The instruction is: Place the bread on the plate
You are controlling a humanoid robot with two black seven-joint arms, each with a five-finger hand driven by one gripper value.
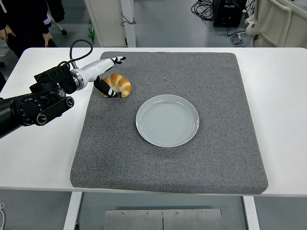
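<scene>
Grey mat [192,158] on white table. Left hand [108,76] spread around bread [118,85], not pinched. Bread best gripped firmly, then lifted right to plate [167,120].

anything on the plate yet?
No. The plate is bare, sitting on the grey mat. The croissant lies on the mat up-left of it, with the left hand around its left end.

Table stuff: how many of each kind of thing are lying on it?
Croissant: 1
Plate: 1
Grey mat: 1
Total: 3 things on the white table. The left hand reaches over the croissant, which lies on the mat beside the empty plate.
</scene>
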